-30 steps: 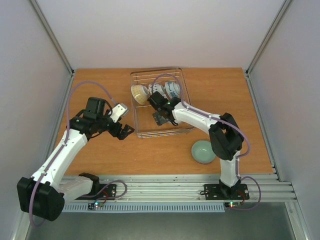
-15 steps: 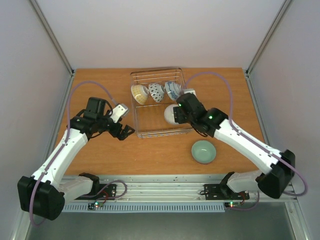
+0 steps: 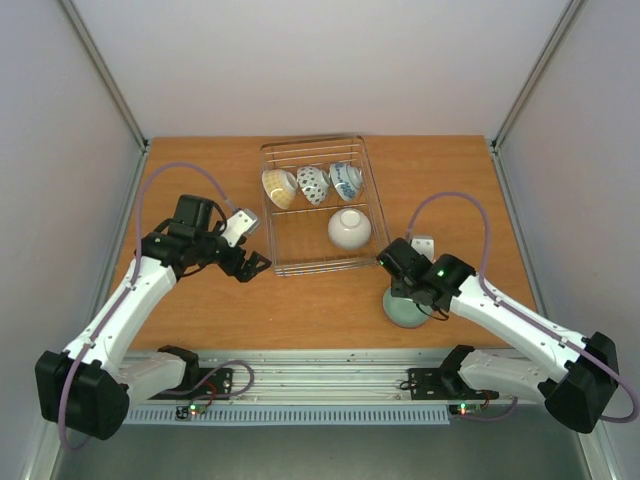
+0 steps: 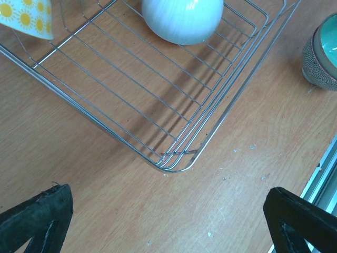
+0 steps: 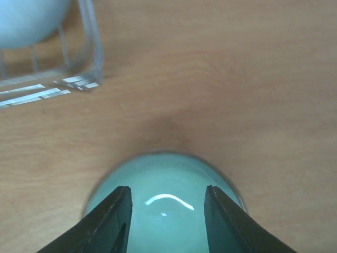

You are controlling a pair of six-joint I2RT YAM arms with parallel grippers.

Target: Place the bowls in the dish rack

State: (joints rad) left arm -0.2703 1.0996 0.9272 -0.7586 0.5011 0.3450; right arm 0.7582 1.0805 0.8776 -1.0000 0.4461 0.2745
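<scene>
The dish rack (image 3: 300, 245) stands at mid-table and holds a cream bowl (image 3: 278, 187), a dark-dotted bowl (image 3: 313, 184), a blue-and-white bowl (image 3: 346, 180) and a plain white bowl (image 3: 349, 228). A pale green bowl (image 3: 408, 312) sits upright on the wood, right of the rack's near corner. My right gripper (image 5: 166, 211) hangs straight over it, both fingers (image 5: 113, 221) over its hollow, jaws apart with nothing pinched. My left gripper (image 4: 168, 226) is open above bare wood by the rack's near left corner (image 4: 179, 158), empty.
The left wrist view shows the white bowl (image 4: 181, 18), the cream bowl's sun pattern (image 4: 26, 16) and the green bowl's dotted outside (image 4: 321, 52). An aluminium rail (image 3: 340, 365) runs along the near edge. Grey walls close the sides and back.
My right arm has left the white bowl lying in the rack and swung right and nearer, down over the green bowl, its jaws narrowing. The left arm has stayed put.
</scene>
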